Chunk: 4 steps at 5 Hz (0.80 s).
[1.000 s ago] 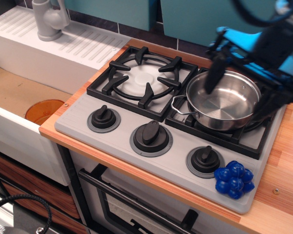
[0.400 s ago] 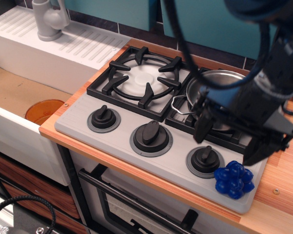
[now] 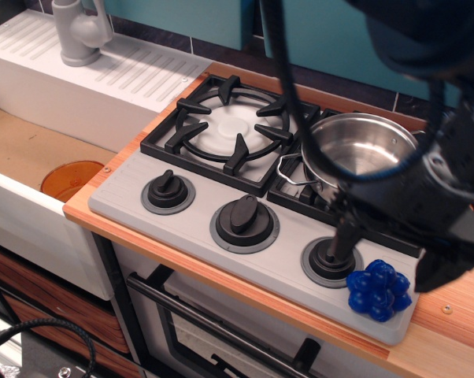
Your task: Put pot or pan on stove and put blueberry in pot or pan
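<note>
The shiny steel pot (image 3: 357, 148) sits on the right burner of the grey stove (image 3: 191, 233), and the part of its inside that shows holds nothing. The blue blueberry cluster (image 3: 379, 290) lies on the stove's front right corner, next to the right knob (image 3: 330, 260). My gripper (image 3: 393, 260) is open and low just above and behind the blueberry. One black finger (image 3: 343, 236) stands by the right knob and the other (image 3: 446, 269) over the stove's right edge. The arm hides the pot's near rim.
The left burner grate (image 3: 233, 128) is bare. Two more knobs (image 3: 168, 190) (image 3: 244, 216) line the stove front. An orange round disc (image 3: 71, 179) lies in the sink at left, with a grey faucet (image 3: 79, 31) behind. Wooden counter (image 3: 457, 315) runs along the right.
My gripper has moved from over the pot forward and down toward the stove's front right corner, ending open over the blueberry. Pot and blueberry have not moved.
</note>
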Tool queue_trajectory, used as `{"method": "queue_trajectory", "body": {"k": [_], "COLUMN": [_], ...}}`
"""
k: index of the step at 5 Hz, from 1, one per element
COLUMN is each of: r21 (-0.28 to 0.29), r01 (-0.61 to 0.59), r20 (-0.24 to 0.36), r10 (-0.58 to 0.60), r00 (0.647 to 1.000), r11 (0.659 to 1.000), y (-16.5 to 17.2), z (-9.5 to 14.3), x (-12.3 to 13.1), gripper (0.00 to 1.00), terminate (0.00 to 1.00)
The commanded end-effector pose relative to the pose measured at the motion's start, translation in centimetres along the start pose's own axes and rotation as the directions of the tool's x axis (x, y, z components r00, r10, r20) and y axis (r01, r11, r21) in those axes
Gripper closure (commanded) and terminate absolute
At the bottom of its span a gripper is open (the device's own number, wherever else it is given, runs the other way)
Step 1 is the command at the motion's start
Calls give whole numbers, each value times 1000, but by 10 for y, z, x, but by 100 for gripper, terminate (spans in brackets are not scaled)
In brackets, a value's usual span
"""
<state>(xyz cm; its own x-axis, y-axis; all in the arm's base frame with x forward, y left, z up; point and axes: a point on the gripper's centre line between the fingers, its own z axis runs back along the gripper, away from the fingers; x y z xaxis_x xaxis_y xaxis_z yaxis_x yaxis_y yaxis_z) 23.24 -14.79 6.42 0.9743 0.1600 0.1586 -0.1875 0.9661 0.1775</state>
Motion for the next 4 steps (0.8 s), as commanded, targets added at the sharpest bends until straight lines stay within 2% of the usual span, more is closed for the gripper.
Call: {"method": "queue_trajectory", "body": {"k": [1, 4], "r21": [-32, -23], "r01": [-16, 3], "r20": [61, 114], "r10": [18, -1], "r00": [998, 993], "r11": [999, 1000], "y": [-19, -15], "z": [0, -23], "x": [1, 0], "gripper": [0, 0], "terminate": [0, 0]}}
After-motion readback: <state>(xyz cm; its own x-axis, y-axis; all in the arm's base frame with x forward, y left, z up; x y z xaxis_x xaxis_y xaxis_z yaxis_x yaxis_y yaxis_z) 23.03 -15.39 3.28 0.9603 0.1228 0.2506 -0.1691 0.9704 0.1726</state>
